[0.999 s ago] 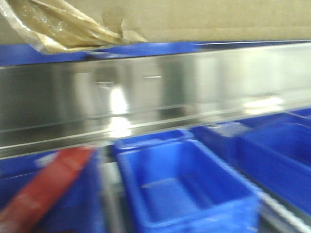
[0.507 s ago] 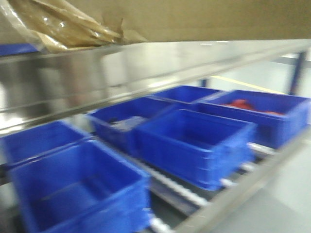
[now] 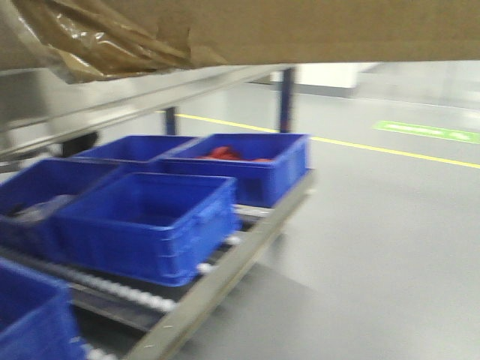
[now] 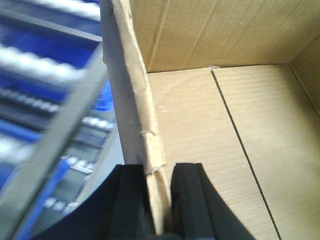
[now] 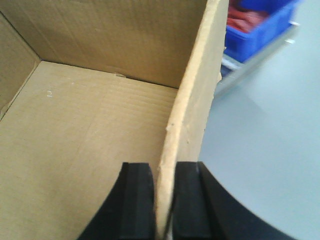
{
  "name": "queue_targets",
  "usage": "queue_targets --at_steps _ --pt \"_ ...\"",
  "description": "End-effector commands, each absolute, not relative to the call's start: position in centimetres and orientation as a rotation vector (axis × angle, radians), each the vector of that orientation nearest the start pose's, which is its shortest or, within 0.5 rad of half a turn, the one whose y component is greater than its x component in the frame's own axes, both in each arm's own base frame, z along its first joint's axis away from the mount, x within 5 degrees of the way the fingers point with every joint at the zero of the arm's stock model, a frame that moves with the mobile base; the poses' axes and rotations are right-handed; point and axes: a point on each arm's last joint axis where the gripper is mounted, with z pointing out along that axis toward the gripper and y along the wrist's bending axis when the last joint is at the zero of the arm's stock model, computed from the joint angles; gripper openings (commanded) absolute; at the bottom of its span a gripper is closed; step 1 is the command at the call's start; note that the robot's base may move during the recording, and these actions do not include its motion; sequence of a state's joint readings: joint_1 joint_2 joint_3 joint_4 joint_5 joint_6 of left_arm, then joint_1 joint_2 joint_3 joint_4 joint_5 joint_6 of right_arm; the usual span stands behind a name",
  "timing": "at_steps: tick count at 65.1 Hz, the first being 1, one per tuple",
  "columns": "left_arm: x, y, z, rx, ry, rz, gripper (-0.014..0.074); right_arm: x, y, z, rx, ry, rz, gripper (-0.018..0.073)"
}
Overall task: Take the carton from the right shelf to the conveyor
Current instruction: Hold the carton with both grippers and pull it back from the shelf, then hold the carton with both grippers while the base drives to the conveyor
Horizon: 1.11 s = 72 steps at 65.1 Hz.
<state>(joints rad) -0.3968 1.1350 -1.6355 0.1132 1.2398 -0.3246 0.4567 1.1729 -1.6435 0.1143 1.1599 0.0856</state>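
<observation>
The carton spans the top of the front frame, above the rail of the right shelf at upper left and the blue bins below. My left gripper and right gripper each clamp one thin wall. If that cardboard buckles or slips, the carton drops.

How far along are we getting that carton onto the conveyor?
Done: the left pincer and right pincer each clamp a wall of the carton. In hand: carrying it, its base above the right shelf rail. Left: no conveyor in view, so placing remains.
</observation>
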Motion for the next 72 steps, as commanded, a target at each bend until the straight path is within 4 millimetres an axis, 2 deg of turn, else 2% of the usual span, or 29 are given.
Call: queue_targets --at_steps 1,72 --pt "17.04 -5.73 50.36 0.063 2.181 -0.222 -0.0009 17.50 9.23 50.42 -0.422 2.107 0.400 -0.0069" --pt "17.04 -5.73 50.36 0.063 2.181 -0.222 -0.0009 17.50 9.23 50.42 -0.422 2.107 0.400 -0.0069"
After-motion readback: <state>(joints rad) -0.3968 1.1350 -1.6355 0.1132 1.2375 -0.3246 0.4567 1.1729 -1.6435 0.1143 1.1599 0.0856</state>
